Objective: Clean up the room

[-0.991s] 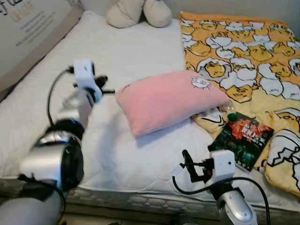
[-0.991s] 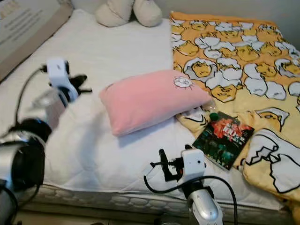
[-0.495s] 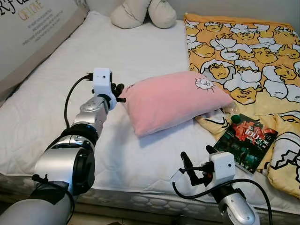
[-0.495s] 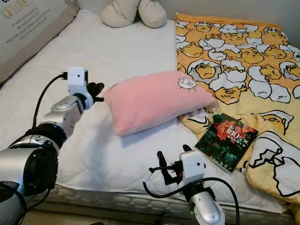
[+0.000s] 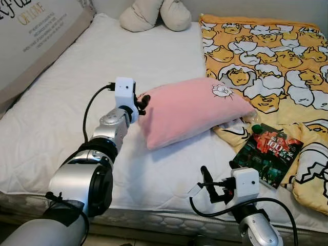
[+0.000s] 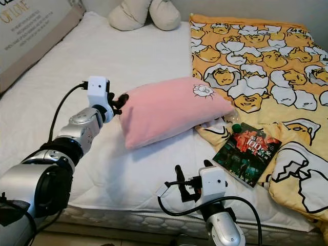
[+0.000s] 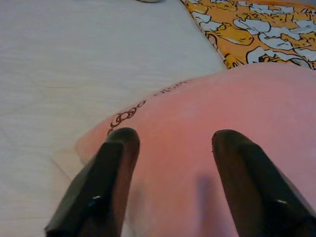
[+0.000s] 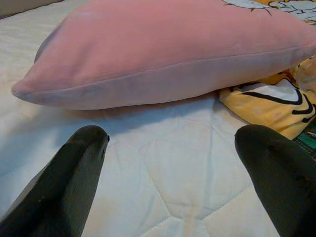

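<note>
Right gripper (image 5: 211,185): you are seeing it hovering nearest you over the front edge of the bed (image 5: 154,51), jaws standing wide apart and holding nothing, pointing toward the pillow.
Book (image 5: 270,154): a dark paperback is lying just beyond and to the right of that gripper, resting partly on the blanket's folded edge; it is looking not yet tidied.
Pink pillow (image 5: 192,108): it is lying askew mid-bed, one corner overlapping the blanket, so it is still waiting to be put in its place.
Left gripper (image 7: 170,163): you are watching it reaching at the pillow's left corner, jaws apart and above the pillow just inside that corner, the fingers (image 7: 116,163) hovering a little above the fabric, not yet closing.
Yellow blanket (image 5: 266,56): it is spreading over the right half of the bed, rumpled at the near end.
Stuffed toy (image 5: 154,14): it is sitting at the far head of the bed.
Large printed cushion: it is leaning along the far left side.
Progress: you are looking at an early stage; the pillow grasp is only starting, and the book and blanket appear to be remaining.
</note>
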Controlling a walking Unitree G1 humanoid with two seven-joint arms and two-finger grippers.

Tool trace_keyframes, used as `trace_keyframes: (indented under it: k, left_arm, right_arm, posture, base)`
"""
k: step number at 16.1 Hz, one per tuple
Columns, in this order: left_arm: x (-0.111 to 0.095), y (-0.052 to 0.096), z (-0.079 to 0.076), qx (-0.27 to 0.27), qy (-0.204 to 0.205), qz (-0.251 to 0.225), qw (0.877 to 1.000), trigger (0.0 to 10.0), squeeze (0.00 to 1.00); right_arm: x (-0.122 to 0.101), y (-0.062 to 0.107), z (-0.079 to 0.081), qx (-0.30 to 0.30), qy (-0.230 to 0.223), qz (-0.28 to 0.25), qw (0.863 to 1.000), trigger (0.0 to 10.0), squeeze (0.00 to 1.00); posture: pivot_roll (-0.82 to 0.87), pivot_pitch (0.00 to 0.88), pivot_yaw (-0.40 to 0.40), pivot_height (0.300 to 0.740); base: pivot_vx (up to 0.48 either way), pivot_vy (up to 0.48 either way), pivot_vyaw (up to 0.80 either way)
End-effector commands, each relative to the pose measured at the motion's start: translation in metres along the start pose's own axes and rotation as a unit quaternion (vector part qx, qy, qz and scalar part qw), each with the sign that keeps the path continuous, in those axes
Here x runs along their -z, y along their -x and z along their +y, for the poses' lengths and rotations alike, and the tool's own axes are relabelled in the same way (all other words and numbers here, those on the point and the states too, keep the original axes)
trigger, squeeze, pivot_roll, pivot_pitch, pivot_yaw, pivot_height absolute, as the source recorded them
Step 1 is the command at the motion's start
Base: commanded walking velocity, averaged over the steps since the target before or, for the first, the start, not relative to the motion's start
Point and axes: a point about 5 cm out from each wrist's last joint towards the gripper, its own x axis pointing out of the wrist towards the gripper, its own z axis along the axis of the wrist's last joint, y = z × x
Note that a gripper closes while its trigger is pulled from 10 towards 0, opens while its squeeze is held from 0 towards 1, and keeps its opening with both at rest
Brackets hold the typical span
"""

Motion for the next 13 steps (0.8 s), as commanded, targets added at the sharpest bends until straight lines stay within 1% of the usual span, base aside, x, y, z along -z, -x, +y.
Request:
trace_keyframes:
  k: [1, 2, 3, 4, 5, 7, 9, 10, 12, 13]
  left_arm:
    - [0.004, 0.002, 0.002, 0.0, -0.01, -0.002, 1.0, 10.0, 1.0]
    - [0.004, 0.002, 0.002, 0.0, -0.01, -0.002, 1.0, 10.0, 1.0]
    - [0.003, 0.002, 0.0, 0.007, -0.026, -0.007, 1.0, 10.0, 1.0]
    - [0.003, 0.001, 0.0, 0.008, -0.023, -0.006, 1.0, 10.0, 1.0]
    - [0.007, 0.002, 0.0, 0.004, -0.003, 0.003, 1.0, 10.0, 1.0]
    - [0.011, 0.002, 0.002, -0.008, 0.053, 0.012, 0.998, 10.0, 1.0]
    - [0.011, 0.003, 0.007, -0.031, 0.101, 0.015, 0.994, 10.0, 1.0]
    - [0.01, 0.003, 0.01, -0.039, 0.117, 0.018, 0.992, 10.0, 1.0]
    - [0.009, 0.003, 0.013, -0.047, 0.136, 0.021, 0.989, 10.0, 1.0]
    - [0.008, 0.003, 0.014, -0.053, 0.156, 0.021, 0.986, 10.0, 1.0]
  right_arm:
    - [-0.004, 0.0, -0.003, 0.009, -0.001, -0.011, 1.0, 10.0, 0.0]
    - [-0.004, 0.0, -0.003, 0.009, -0.001, -0.011, 1.0, 10.0, 0.0]
    - [-0.003, 0.001, -0.003, 0.01, -0.001, -0.011, 1.0, 10.0, 0.0]
    - [-0.003, 0.001, -0.003, 0.011, -0.001, -0.01, 1.0, 10.0, 0.0]
    - [-0.003, 0.001, -0.002, 0.011, -0.001, -0.01, 1.0, 10.0, 0.0]
    - [-0.003, 0.003, -0.001, 0.012, -0.002, -0.008, 1.0, 10.0, 0.0]
    - [-0.002, 0.009, -0.001, 0.018, -0.004, -0.004, 1.0, 10.0, 0.0]
    - [0.0, 0.012, -0.001, 0.02, -0.004, -0.002, 1.0, 10.0, 0.0]
    - [0.0, 0.015, -0.001, 0.024, -0.006, 0.001, 1.0, 10.0, 0.0]
    - [0.001, 0.017, -0.001, 0.026, -0.006, 0.001, 1.0, 10.0, 0.0]
  posture:
    - [-0.25, 0.014, 0.058, 0.731]
    - [-0.25, 0.014, 0.058, 0.731]
    - [-0.25, 0.016, 0.058, 0.731]
    - [-0.25, 0.016, 0.058, 0.731]
    - [-0.26, 0.022, 0.059, 0.731]
    - [-0.26, 0.029, 0.061, 0.731]
    - [-0.29, 0.043, 0.067, 0.731]
    - [-0.29, 0.046, 0.069, 0.731]
    - [-0.3, 0.048, 0.07, 0.731]
    - [-0.3, 0.054, 0.072, 0.731]
  base:
    - [0.0, 0.0, 0.0]
    - [0.0, 0.0, 0.0]
    - [0.0, 0.0, 0.0]
    - [0.0, 0.0, 0.0]
    - [0.0, 0.0, 0.0]
    - [0.0, 0.0, 0.0]
    - [0.0, 0.0, 0.0]
    - [0.0, 0.0, 0.0]
    - [0.0, 0.0, 0.0]
    - [0.0, 0.0, 0.0]
